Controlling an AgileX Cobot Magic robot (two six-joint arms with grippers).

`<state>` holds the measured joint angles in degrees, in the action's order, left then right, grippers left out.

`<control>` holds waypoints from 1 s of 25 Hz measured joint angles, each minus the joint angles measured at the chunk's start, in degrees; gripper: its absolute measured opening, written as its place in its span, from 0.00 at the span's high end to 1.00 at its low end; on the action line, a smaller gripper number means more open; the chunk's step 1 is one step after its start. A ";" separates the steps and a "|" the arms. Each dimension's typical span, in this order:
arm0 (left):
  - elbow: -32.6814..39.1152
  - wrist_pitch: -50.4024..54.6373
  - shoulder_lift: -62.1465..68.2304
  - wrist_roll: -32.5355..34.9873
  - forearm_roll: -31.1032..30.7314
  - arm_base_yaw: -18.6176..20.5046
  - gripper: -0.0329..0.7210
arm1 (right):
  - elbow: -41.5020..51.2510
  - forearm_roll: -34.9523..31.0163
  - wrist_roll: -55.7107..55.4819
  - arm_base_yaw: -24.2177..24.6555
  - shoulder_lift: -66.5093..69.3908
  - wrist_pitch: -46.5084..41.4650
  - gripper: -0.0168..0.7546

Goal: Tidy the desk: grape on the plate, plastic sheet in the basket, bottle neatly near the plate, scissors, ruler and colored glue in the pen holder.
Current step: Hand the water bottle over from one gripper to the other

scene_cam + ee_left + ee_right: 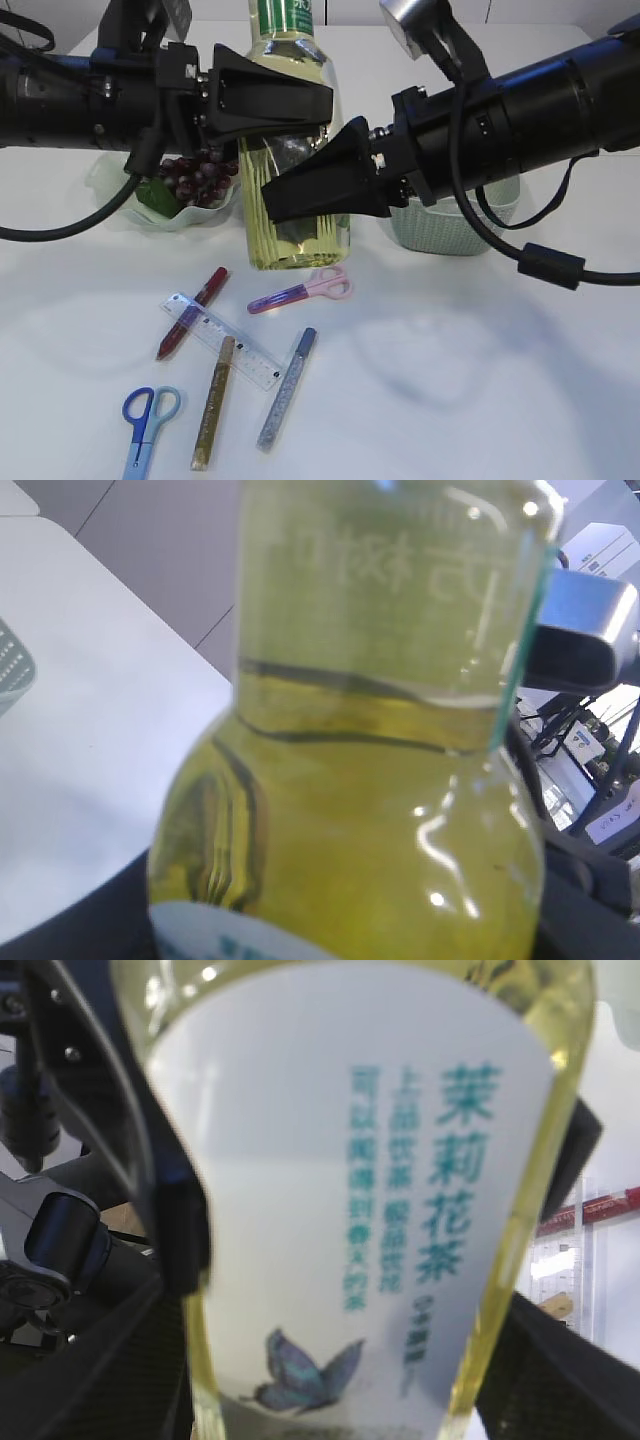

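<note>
The bottle (295,250) of yellow tea is held upright above the table and fills both wrist views (380,810) (350,1210). My left gripper (300,100) is shut on its shoulder. My right gripper (285,188) stands open, its fingers on either side of the labelled lower body. Grapes (195,178) lie on the pale green plate (150,222) just left of the bottle. In front lie a clear ruler (225,342), pink scissors (325,285), blue scissors (148,420) and red (190,312), gold (213,402) and blue (287,388) glue sticks. The plastic sheet and pen holder are out of view.
A mint green basket (450,232) stands behind my right arm, to the right of the bottle. Both arms reach in from the sides over the back of the white table (480,380).
</note>
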<state>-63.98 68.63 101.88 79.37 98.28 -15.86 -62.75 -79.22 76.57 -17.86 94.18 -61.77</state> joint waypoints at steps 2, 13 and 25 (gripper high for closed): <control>0.00 0.33 0.00 -0.13 -0.13 0.35 0.36 | 0.00 0.00 -0.23 -0.12 0.00 0.13 0.13; 0.00 0.72 -0.72 -1.07 -1.10 2.43 0.36 | -0.29 0.00 -0.59 -0.12 0.00 0.55 0.14; 0.00 -3.98 -0.76 -1.85 -5.82 6.40 0.36 | -0.56 4.56 -2.61 -0.73 -0.66 -3.05 0.21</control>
<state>-63.98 64.64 101.12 77.52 92.46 -9.46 -63.31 -74.67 73.95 -18.59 93.52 -64.82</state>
